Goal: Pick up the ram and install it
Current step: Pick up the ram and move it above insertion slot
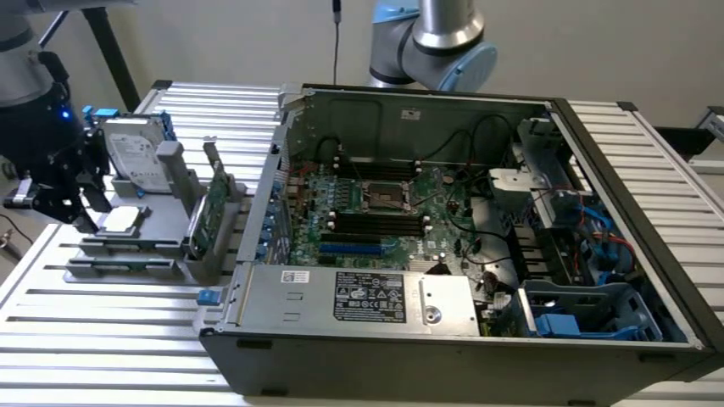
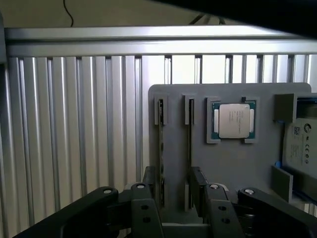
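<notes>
Slatted table (image 2: pixel 74 129) bears a grey holder (image 2: pixel 233 163), above which the claw (image 2: pixel 173 174) hangs released near the ram (image 2: pixel 190 144): I judge the approach is in hand, calling for straddling its thin edge.

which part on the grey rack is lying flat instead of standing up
The square silver-topped processor, lying face up; the hard drive and green card stand up.

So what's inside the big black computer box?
Inside the black case: a green circuit board with a square silver chip socket and long black slots, black cables, blue plastic brackets, and a labelled silver metal box. That box covers whatever lies beneath it.
</notes>
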Controlling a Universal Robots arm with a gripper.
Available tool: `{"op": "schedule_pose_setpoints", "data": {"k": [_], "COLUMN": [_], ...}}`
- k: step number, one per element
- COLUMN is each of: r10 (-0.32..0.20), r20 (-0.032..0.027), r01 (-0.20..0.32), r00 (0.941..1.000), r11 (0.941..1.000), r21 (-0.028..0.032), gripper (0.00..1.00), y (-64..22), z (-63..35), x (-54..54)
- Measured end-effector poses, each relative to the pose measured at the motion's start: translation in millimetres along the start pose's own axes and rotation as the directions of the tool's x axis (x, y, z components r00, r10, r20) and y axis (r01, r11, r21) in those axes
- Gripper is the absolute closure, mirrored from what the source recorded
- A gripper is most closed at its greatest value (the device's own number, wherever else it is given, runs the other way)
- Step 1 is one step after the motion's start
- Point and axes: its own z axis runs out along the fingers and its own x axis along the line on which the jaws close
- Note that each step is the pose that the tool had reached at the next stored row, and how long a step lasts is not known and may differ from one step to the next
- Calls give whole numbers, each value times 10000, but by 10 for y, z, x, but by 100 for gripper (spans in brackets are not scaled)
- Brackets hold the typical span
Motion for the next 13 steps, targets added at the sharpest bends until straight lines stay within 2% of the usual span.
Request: {"op": "schedule_pose_setpoints", "data": {"k": [6,13], "r10": [25,24], "r20": [0,1], "r01": [-25,-24], "r00": [10000,10000], "r11": [10000,10000], "r21": [-1,-2], "gripper": [58,58], "y": [8,8], "z": [107,115], "x": [4,5]}}
